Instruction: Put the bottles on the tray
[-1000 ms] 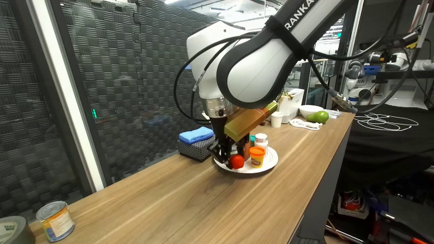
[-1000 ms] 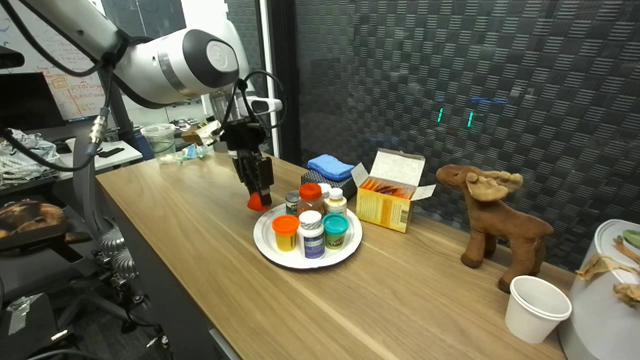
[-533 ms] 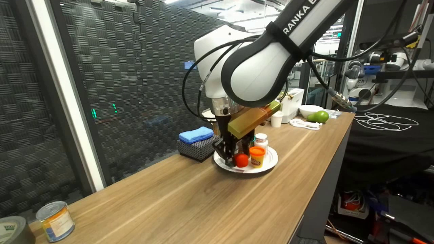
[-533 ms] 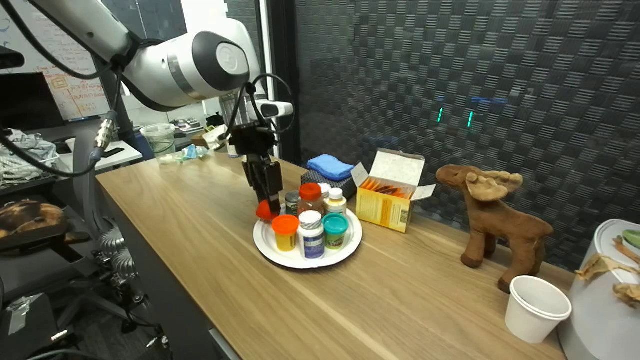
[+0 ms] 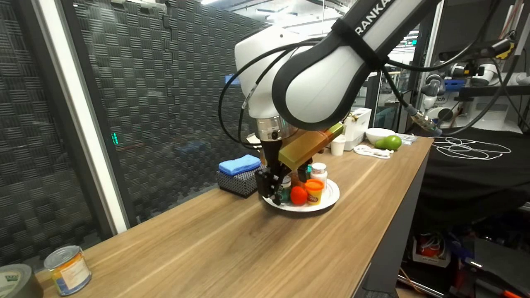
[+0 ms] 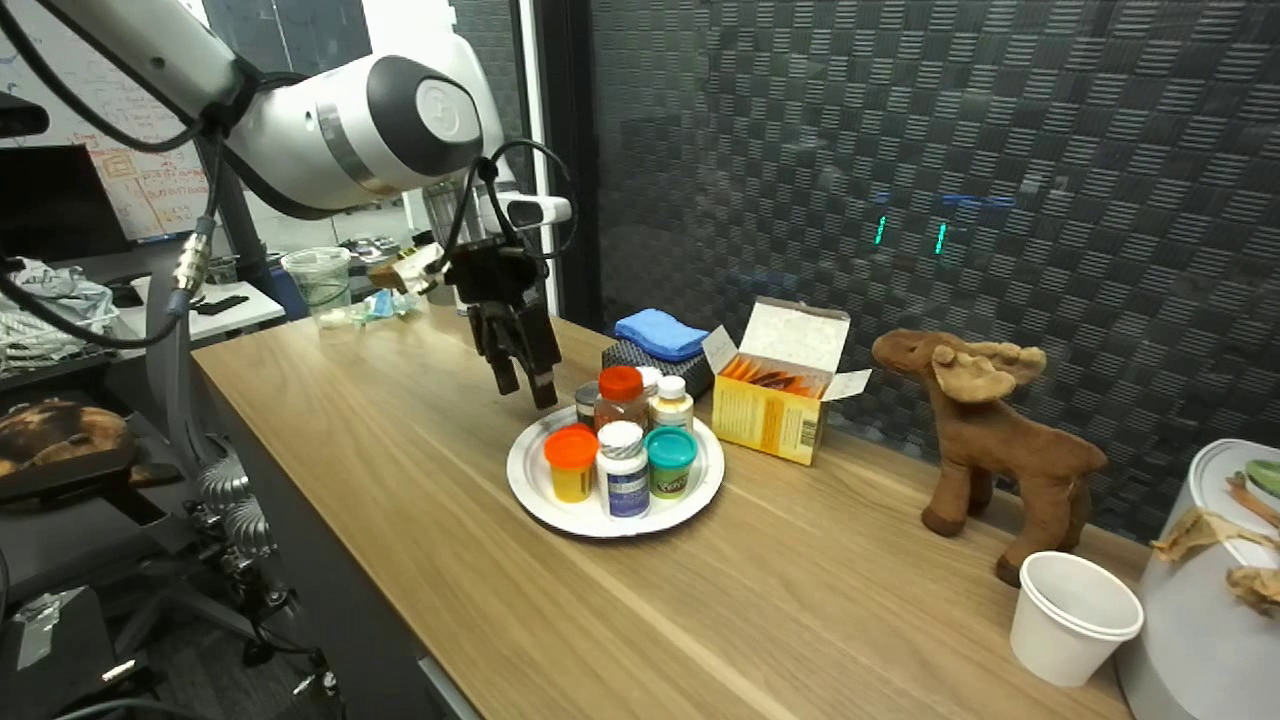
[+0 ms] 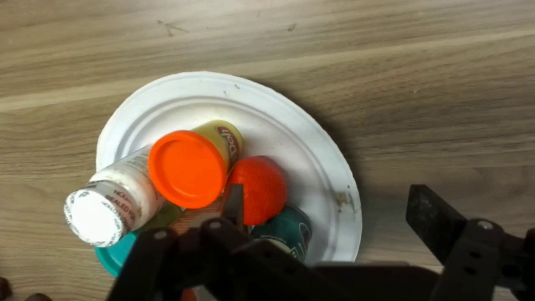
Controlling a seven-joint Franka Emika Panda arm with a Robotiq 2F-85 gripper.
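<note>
Black and spread wide, the gripper (image 7: 328, 202) hangs over one side of the white plate (image 7: 326, 154). In the wrist view one finger (image 7: 235, 205) overlaps the red-orange ball (image 7: 263, 188), and its partner lies past the rim, above the wooden table (image 7: 439, 125). On the plate, this ball sits between an orange-lidded Play-Doh tub (image 5: 314, 193) and a green-labelled jar (image 5: 285, 194). With them stand, upright, a white pill bottle (image 6: 626, 488), a teal-lidded tub (image 6: 670, 466), a red-lidded brown jar (image 6: 621, 398) and a yellow-labelled bottle (image 6: 672, 406). Outside the plate, a folded blue cloth (image 5: 240, 164) lies on a dark patterned box (image 5: 240, 183), near a yellow carton (image 6: 765, 425); farther off stand a brown plush moose (image 6: 1010, 450) and white paper cups (image 6: 1062, 622).
</note>
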